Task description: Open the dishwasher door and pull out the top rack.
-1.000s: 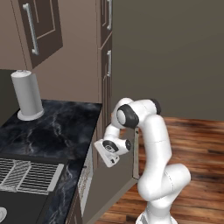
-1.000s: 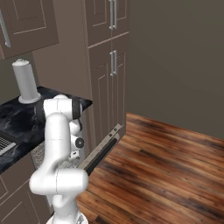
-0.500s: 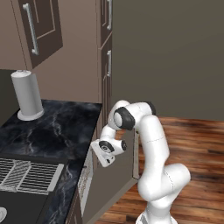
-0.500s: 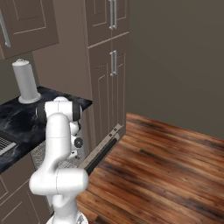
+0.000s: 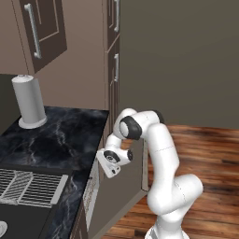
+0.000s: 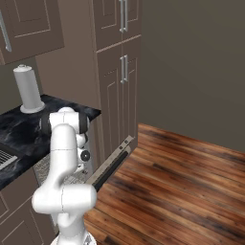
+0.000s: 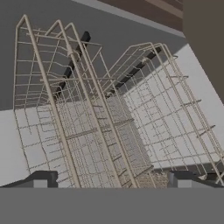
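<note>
The claw point(image 7: 109, 181) is sitting wide open with nothing in it, right up against the top rack point(image 7: 109, 118) inside the dishwasher. The dishwasher door point(image 6: 112, 165) is hanging down open, so I'd say it needs to clamp a front wire and pull.

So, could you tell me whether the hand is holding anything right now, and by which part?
Nothing is held: the hand is open, its fingertips wide apart in front of the top rack, not closed on any wire.
</note>
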